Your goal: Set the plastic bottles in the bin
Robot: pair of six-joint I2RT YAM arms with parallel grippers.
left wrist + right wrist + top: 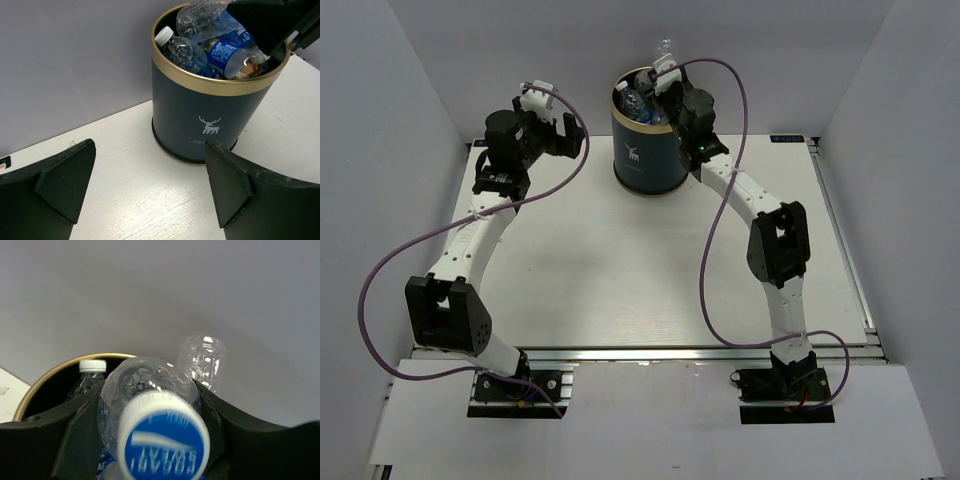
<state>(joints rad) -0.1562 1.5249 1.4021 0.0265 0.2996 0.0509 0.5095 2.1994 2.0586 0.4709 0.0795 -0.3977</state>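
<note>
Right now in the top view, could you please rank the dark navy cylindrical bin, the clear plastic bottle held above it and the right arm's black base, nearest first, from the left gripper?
1. Navy bin, just right of the left gripper.
2. Clear bottle, over the bin's far side.
3. Right arm's base, bottom right.

The work surface is a white, wood-grained table [620, 260] with an aluminium rail [650, 353] along its near edge and another [845, 250] along its right side. A plain grey back wall [520, 40] and two grey side panels [380, 150] enclose the table. A white board [650, 420] lies in front of the near rail.
</note>
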